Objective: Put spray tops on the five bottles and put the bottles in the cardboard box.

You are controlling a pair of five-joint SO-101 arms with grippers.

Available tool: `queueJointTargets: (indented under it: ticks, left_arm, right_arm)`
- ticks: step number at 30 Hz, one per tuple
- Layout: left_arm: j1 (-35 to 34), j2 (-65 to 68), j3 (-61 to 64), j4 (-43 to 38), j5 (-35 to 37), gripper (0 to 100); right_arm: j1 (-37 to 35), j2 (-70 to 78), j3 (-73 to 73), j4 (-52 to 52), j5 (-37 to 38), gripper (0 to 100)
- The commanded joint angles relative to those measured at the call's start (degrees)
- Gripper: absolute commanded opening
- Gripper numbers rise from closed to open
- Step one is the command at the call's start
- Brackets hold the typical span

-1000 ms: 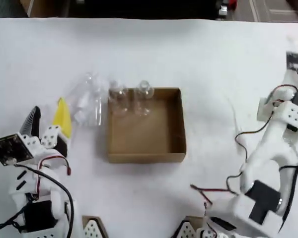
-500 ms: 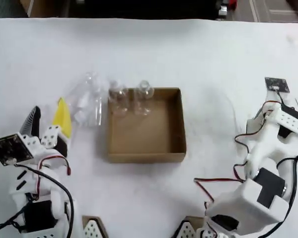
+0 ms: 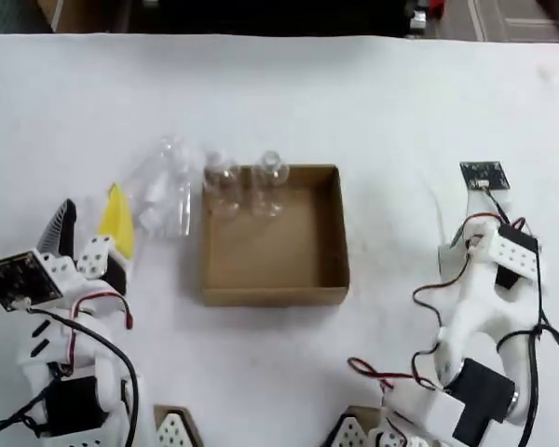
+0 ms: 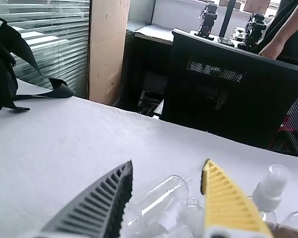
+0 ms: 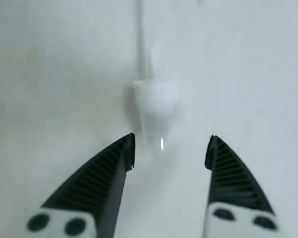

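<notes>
**Right pincer [image 5: 170, 144] open, with a spray top [image 5: 156, 106] just past its tips**

Its two black fingers stand wide apart, and nothing is between them. The spray top is white. It lies on the white table [image 5: 49, 74] a little way beyond the fingertips and does not touch them. A thin tube sticks out of the spray top on the side away from the pincer. From high up, the right arm [image 3: 489, 279] sits on the right side of the table, well apart from the cardboard box [image 3: 341, 233].

The left pincer [image 4: 166, 171] is open too. It has one dark finger and one yellow finger, and they hold nothing. From high up, it sits at the left side of the table. It is near a bunch of clear bottles [image 3: 166, 191] that lie on their sides just left of the box. In the left wrist view, one of these lying bottles shows between the two fingertips, farther off and not touching them.

An upright bottle [image 3: 270, 182] and a second upright bottle [image 3: 222, 184] stand side by side at the far edge of the box. They seem to be inside it, against the far wall, but I cannot tell for sure.
</notes>
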Motion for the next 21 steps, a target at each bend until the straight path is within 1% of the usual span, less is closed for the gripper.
queueJointTargets:
  ticks: [1,4,6,8,12,13,15,21]
  left_arm:
    - [0.7,-0.4,-0.4,-1.5,0.4,21]
    - [0.7,-0.4,-0.4,-1.5,0.4,21]
    - [0.7,-0.4,-0.4,-1.5,0.4,21]
    - [0.7,-0.4,-0.4,-1.5,0.4,21]
    - [0.7,-0.4,-0.4,-1.5,0.4,21]
    - [0.7,-0.4,-0.4,-1.5,0.4,21]
    - [0.7,-0.4,-0.4,-1.5,0.4,21]
    - [0.3,-0.4,-0.7,-1.2,0.9,21]
  right_arm:
    - [-0.9,4.2,0.1,-6.3,1.4,20.8]
    - [-1.2,9.5,-1.5,-9.9,1.4,20.8]
    - [-0.3,13.3,-4.6,-8.7,1.4,19.8]
    - [0.4,16.7,-8.3,-6.2,1.4,15.1]
    - [1.2,21.4,-13.5,-3.5,1.4,1.9]
    - [1.6,21.9,-14.2,-2.9,1.4,0.9]
    - [2.2,21.8,-15.3,-1.4,1.4,2.7]
    - [2.8,13.8,-17.7,7.2,1.4,1.6]
